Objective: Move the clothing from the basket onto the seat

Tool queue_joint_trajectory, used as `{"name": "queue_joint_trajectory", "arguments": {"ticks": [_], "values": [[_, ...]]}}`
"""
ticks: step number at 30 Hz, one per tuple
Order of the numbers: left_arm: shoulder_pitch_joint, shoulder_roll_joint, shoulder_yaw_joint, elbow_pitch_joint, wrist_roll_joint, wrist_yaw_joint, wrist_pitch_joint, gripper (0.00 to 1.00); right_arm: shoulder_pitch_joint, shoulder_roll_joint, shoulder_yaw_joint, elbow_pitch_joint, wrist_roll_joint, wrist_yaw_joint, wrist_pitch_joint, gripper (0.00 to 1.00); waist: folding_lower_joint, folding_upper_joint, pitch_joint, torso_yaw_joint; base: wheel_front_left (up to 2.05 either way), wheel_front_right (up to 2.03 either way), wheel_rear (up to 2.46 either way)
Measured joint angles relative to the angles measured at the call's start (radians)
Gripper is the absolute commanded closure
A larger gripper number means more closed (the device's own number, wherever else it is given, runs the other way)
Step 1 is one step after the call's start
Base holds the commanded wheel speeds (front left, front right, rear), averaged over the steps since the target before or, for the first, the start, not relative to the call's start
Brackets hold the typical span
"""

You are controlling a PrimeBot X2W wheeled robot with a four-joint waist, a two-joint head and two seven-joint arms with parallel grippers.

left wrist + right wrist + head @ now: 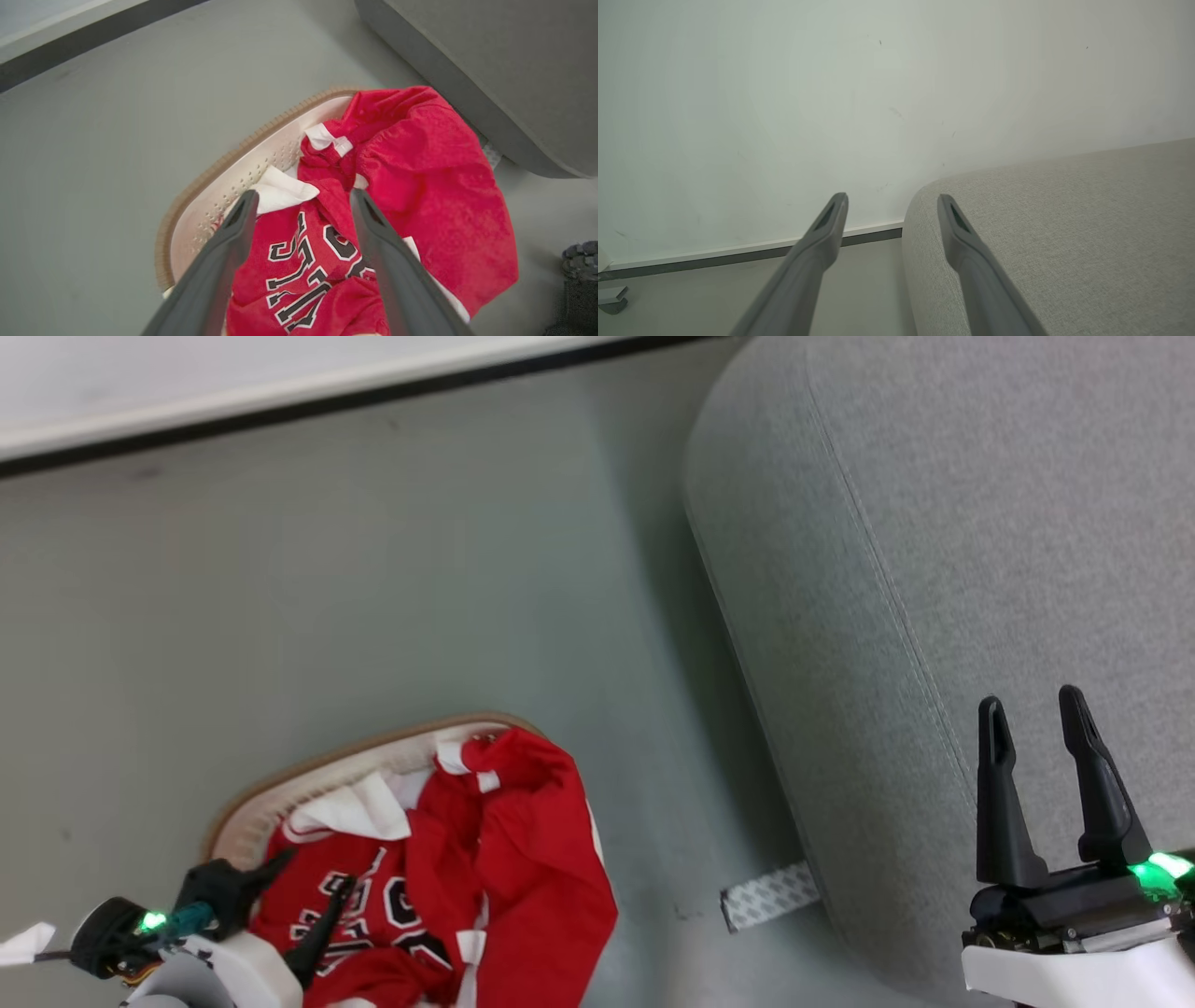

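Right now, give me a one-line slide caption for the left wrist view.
Open left gripper poised over red clothing heaped in the basket, seat beside.

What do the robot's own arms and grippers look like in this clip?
The right gripper has two long, tapered black jaws on a black block, a green light at its base and a white casing behind. The left gripper matches: black jaws, a second green light, a teal part, a white shell. The wrist views show each jaw dark grey with a slot near its tip.
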Motion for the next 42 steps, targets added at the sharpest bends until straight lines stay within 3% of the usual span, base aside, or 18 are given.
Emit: {"name": "queue_joint_trajectory", "arguments": {"ticks": [14, 25, 26, 27, 28, 35, 42], "values": [[-0.165, 0.135, -0.346, 0.159, -0.028, 0.000, 0.096, 0.00, -0.006, 0.000, 0.048, -0.098, 0.072, 0.000, 0.000, 0.00, 0.0000, 0.0000, 0.201, -0.120, 0.00, 0.00, 0.00], [-0.280, 0.157, -0.491, 0.262, 0.040, 0.000, 0.189, 0.00, 0.015, 0.000, 0.070, -0.127, 0.114, 0.000, 0.000, 0.00, -0.0001, 0.0000, 0.298, -0.191, 0.00, 0.00, 0.00], [-0.285, 0.152, -0.495, 0.270, 0.040, 0.000, 0.189, 0.22, 0.015, 0.000, 0.070, -0.128, 0.114, 0.000, 0.000, 0.00, -0.0001, 0.0000, 0.301, -0.192, 0.00, 0.00, 0.00], [-0.288, 0.149, -0.501, 0.277, 0.040, 0.000, 0.191, 0.22, 0.015, 0.000, 0.070, -0.130, 0.115, 0.000, 0.000, 0.00, -0.0001, 0.0000, 0.303, -0.192, 0.00, 0.00, 0.00], [-0.291, 0.146, -0.506, 0.283, 0.040, 0.000, 0.191, 1.00, 0.016, 0.000, 0.070, -0.130, 0.115, 0.000, 0.000, 0.00, -0.0001, 0.0000, 0.304, -0.192, 0.00, 0.00, 0.00], [-0.302, 0.118, -0.517, 0.317, 0.023, 0.000, 0.154, 1.00, 0.015, 0.000, 0.070, -0.117, 0.114, 0.000, 0.000, 0.00, -0.0001, -0.0001, 0.287, -0.192, 0.00, 0.00, 0.00], [-0.304, 0.041, -0.536, 0.342, -0.012, 0.000, 0.106, 1.00, -0.008, 0.001, 0.053, -0.085, 0.060, 0.000, 0.000, 0.00, -0.0001, 0.0000, 0.211, -0.168, 0.00, 0.00, 0.00]]}}
